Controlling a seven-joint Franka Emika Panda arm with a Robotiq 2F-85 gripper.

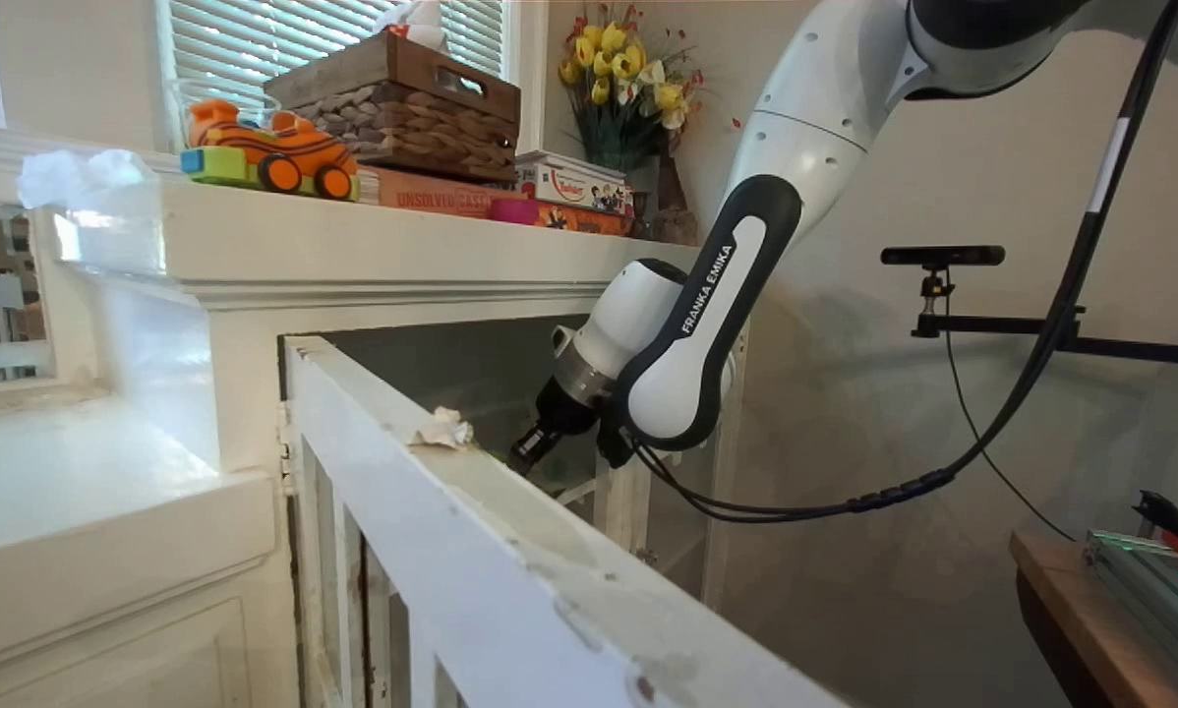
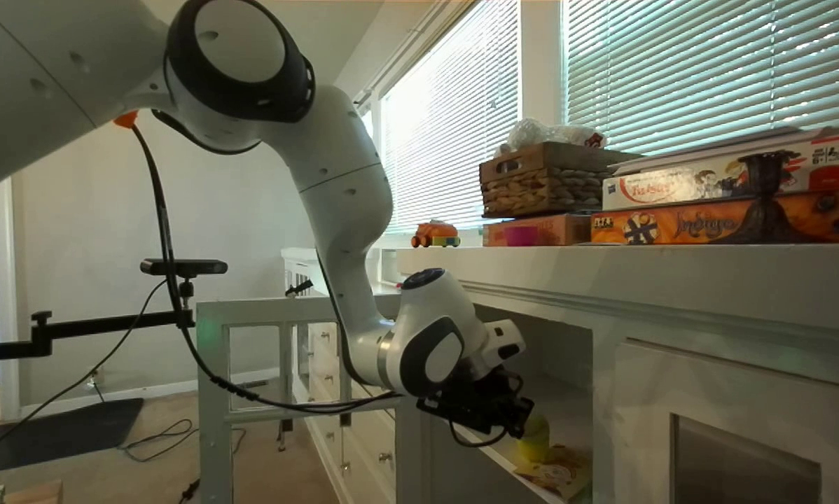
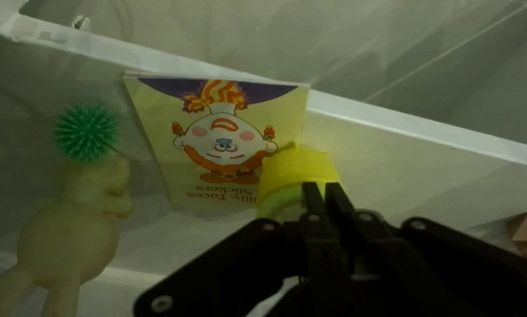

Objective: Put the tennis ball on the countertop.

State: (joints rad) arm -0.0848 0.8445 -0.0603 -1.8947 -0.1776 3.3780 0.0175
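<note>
- While the tool [image 1: 517,462] slanted down in an exterior view, its tips lay just beyond the cabinet door [image 1: 402,501]; the tennis ball could not be made out from there. The worktop [image 1: 402,241] ran above, so the ball would probably need drawing out past its moulded front edge before any lift.
- Near the front edge of the shelf [image 2: 563,413], in an exterior view, a rounded yellow-green shape, probably the ball [image 2: 537,425], sat on or in a yellow cup [image 2: 534,449], just beside the tool's tips. It should have been light, springy and hard to damage, its felt grippy, though apt to roll if nudged off-centre.
- Up close, the wrist view showed the tool closed, its fingers [image 3: 312,198] together but for a slit, with no ball between them. They overlapped the cup; whether they touched it or pinched a thin rim could not be told. The better hold seemed to be across the ball's widest part, jaws spread first, squeezing moderately. The cup looked light enough to tip onto the sticker booklet [image 3: 219,141] along the shelf's front edge.
</note>
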